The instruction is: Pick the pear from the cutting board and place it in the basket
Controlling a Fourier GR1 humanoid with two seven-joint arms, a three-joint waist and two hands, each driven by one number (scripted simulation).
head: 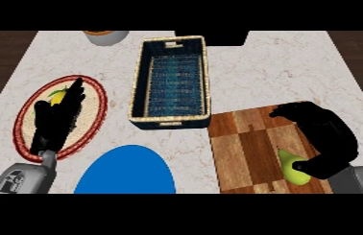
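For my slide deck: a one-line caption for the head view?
Right robot hand curls over pear on cutting board, beside the basket.

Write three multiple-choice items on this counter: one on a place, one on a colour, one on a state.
1. Where is the pear?
A. in the basket
B. on the cutting board
C. on the blue plate

2. What colour is the basket inside?
A. dark blue
B. red
C. white

3. How is the left hand held?
A. curled round the pear
B. shut in a fist
C. open, fingers straight

Key:
1 B, the pear lies at the near right of the cutting board, under the right hand.
2 A, the basket's lining shows dark blue within its straw rim, and nothing lies in it.
3 C, the left hand rests with fingers straight over the red-rimmed plate, holding nothing.
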